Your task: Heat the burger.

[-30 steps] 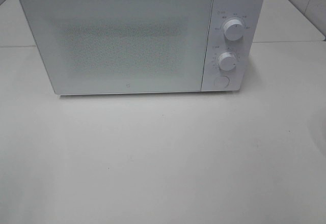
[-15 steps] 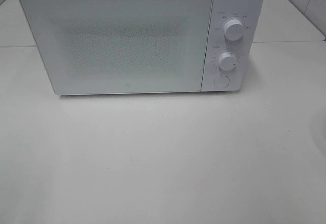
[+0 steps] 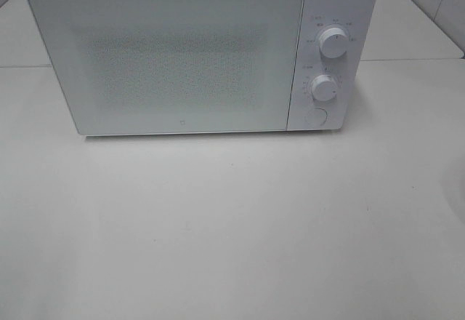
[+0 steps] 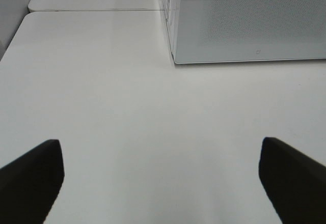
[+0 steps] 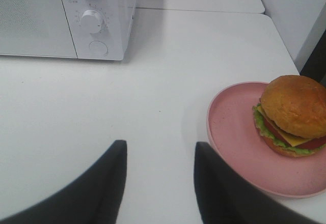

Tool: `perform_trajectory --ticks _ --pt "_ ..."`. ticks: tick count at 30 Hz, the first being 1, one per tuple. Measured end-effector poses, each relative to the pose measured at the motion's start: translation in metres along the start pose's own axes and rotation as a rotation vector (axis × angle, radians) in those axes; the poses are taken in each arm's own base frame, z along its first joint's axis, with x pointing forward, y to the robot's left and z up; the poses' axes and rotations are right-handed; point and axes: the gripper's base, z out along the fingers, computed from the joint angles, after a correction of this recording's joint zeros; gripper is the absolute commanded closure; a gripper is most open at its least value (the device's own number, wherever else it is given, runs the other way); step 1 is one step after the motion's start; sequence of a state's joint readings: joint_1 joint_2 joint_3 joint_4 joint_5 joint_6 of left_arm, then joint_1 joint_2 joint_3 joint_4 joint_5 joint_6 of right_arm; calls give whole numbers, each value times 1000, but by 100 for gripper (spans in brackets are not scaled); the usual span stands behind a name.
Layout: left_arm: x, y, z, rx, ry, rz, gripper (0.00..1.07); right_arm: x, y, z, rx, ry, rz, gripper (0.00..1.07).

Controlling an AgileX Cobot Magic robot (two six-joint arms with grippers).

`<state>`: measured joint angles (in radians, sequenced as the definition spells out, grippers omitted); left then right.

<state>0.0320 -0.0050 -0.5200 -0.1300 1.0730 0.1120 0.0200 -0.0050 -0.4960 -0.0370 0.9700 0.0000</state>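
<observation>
Burger [image 5: 293, 114] sits on one pink plate [image 5: 239, 147], toward the plate's outer side, bun on top with lettuce, cheese and a red layer showing beneath; it appears only in the right wrist view. The plate rests on the white table [image 3: 232, 225]. One white microwave [image 3: 196, 54] stands at the back of the table with its door shut; nothing can be made out through the speckled window. Its panel carries two knobs, an upper [image 3: 333, 43] and a lower [image 3: 324, 87], and one round button [image 3: 314, 117].

Right jaws [image 5: 159, 183] stand partly apart over bare table, empty, with the burger off to one side, not between them. Left jaws [image 4: 160, 180] are spread wide, empty, over bare table near the microwave's corner.
</observation>
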Motion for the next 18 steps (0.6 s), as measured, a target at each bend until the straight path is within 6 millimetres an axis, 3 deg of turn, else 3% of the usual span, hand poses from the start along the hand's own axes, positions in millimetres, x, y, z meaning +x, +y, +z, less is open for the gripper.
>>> perform_trajectory --ticks 18 --pt "0 0 0 0 0 0 11 0 0 0 0 0 0 62"
